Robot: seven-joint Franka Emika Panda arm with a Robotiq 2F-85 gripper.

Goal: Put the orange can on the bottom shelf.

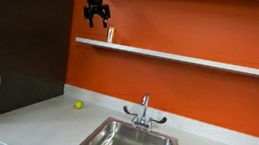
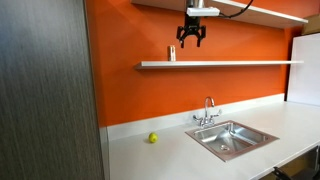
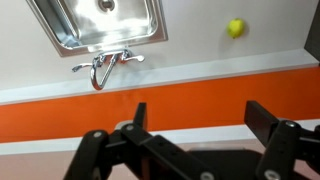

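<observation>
The orange can (image 1: 111, 36) stands upright on the bottom shelf (image 1: 192, 60), a long white ledge on the orange wall; it also shows in the exterior view from the opposite side (image 2: 171, 54), with the shelf (image 2: 240, 64). My gripper (image 1: 97, 18) hangs in the air above and beside the can, apart from it, in both exterior views (image 2: 191, 40). Its fingers are spread and hold nothing. In the wrist view the open fingers (image 3: 195, 115) frame the orange wall; the can is out of that view.
A steel sink (image 1: 130, 143) with a faucet (image 1: 144, 111) sits in the grey countertop (image 1: 33, 118). A yellow-green fruit (image 1: 78, 104) lies on the counter by the wall. A higher shelf (image 2: 270, 13) runs above. A dark panel (image 2: 45, 90) stands at the counter's end.
</observation>
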